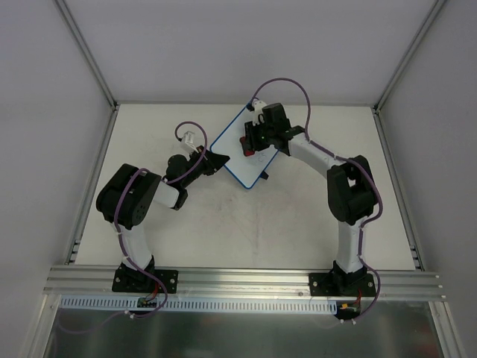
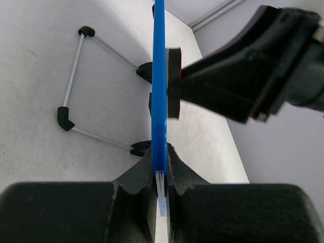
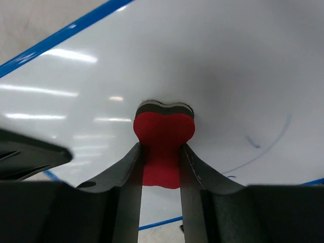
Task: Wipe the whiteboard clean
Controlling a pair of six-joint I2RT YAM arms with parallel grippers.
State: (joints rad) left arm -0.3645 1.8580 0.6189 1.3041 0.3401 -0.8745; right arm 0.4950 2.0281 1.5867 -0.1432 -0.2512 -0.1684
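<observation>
Whiteboard (image 3: 212,66): glossy, smooth white face, mirrors light streaks; blue rim smooth plastic. Eraser (image 3: 163,132): matt red foam, dark felt-like layer. Worktop (image 2: 45,55): matt, faintly mottled. Rail (image 1: 246,277) at 6 o'clock: brushed metal.

My table (image 1: 246,224) is plain off-white, faintly scuffed. A thin wire frame (image 2: 74,71) with black corners seems to lie on it.
</observation>
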